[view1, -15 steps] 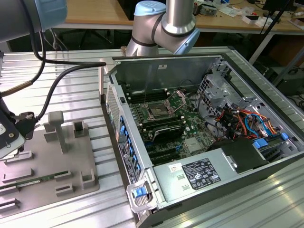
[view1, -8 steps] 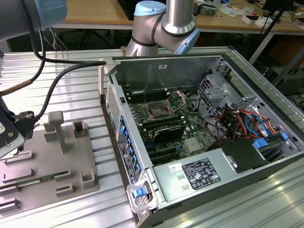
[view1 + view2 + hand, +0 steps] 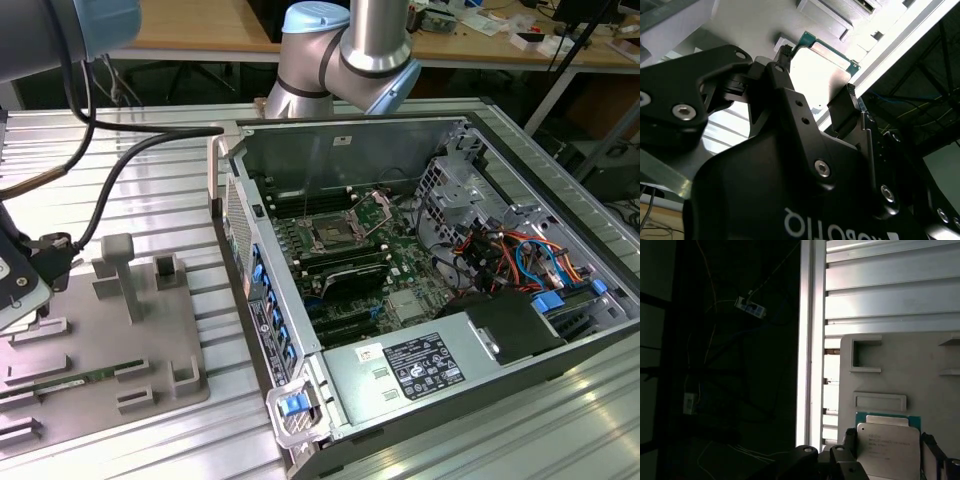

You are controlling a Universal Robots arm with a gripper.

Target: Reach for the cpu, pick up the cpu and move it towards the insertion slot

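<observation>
In the second wrist view the end effector [image 3: 816, 75] is narrowed to the width of the cpu [image 3: 822, 65]; its two fingers [image 3: 842, 110] sit against opposite edges of the silvery chip, so I judge it has hold of it. Whether the chip has left its seat I cannot tell.

In the first wrist view the cpu [image 3: 888, 452] lies between the dark finger ends, its green rim showing along one side; it is over the grey fixture plate [image 3: 920, 365], just beside a raised rectangular holder [image 3: 880, 401]; the ribbed bench [image 3: 890, 295] runs beyond.

In the exterior view the end effector [image 3: 22, 285] is at the exterior view's left edge, above that end of the plate; the insertion slot [image 3: 330, 235] sits inside the open computer case [image 3: 290, 300], well apart toward the exterior view's right, with the case wall between them.

Risks, as I judge them: the chip is thin and held by its edges alone, so a slight tilt could let it slip or twist; a corner could catch on the raised holder — a snag would pull it askew; the case wall stands in the way of a low path; the black cable [image 3: 130, 160] draped off the arm could drag.

Count: one cpu; one insertion slot; one end effector with two fingers; one case; one memory stick [image 3: 95, 377] on the plate.
</observation>
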